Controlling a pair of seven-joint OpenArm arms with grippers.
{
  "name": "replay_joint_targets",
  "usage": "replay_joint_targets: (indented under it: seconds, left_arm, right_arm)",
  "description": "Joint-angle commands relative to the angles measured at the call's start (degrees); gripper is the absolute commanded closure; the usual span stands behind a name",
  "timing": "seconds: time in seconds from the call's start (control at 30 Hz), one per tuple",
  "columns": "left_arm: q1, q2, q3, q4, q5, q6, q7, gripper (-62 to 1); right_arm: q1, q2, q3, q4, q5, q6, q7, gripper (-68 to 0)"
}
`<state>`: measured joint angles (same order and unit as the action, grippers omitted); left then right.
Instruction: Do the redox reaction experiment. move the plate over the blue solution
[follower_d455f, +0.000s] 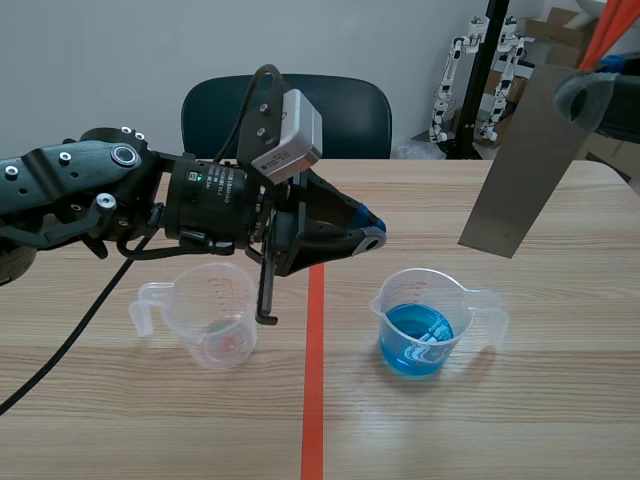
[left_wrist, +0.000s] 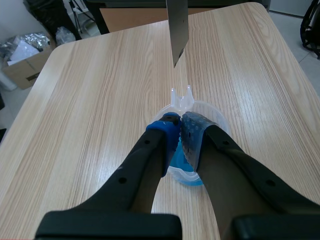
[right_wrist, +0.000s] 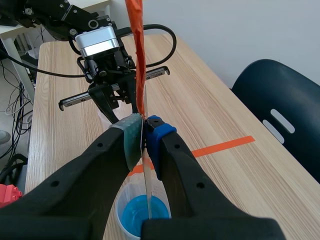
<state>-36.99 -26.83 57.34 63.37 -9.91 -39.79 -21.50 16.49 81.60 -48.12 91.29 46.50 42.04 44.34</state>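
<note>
1. Plate (follower_d455f: 520, 160): flat, thin, rectangular sheet of dull grey metal. It is held in the air, tilted, to the right of and farther back than the beaker. Its upper end is pinched between the padded fingers of the right gripper (right_wrist: 144, 131). Seen edge-on in the right wrist view, its upper part shows orange-red.
2. Beaker (follower_d455f: 400, 290): clear plastic, round, with spout and side handle. It stands on the table right of the tape line and holds blue solution (follower_d455f: 418, 340) in its lower part.
3. Left gripper (left_wrist: 180, 131): fingers pressed together on nothing, tips in the air short of the beaker.
4. Measuring cup (follower_d455f: 200, 290): clear plastic, graduated, handled, left of the line, with a faint pink trace at the bottom.
5. Table (follower_d455f: 500, 420): pale wood grain, crossed by an orange-red tape line (follower_d455f: 315, 380).
6. Chair (follower_d455f: 350, 115): dark and moulded, at the far side.
</note>
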Motion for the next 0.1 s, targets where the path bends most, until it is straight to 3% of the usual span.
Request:
replay_joint_targets:
  seconds: [0.0, 0.07]
  left_arm:
    - [-0.7, 0.3, -0.7, 1.0, -0.8, -0.1, -0.9, -5.5]
    - [-0.7, 0.3, -0.7, 1.0, -0.8, -0.1, -0.9, -5.5]
  right_arm:
    - [1.4, 0.9, 0.5, 0.5, 1.0, 0.7, 1.0, -0.6]
    - [1.4, 0.9, 0.5, 0.5, 1.0, 0.7, 1.0, -0.6]
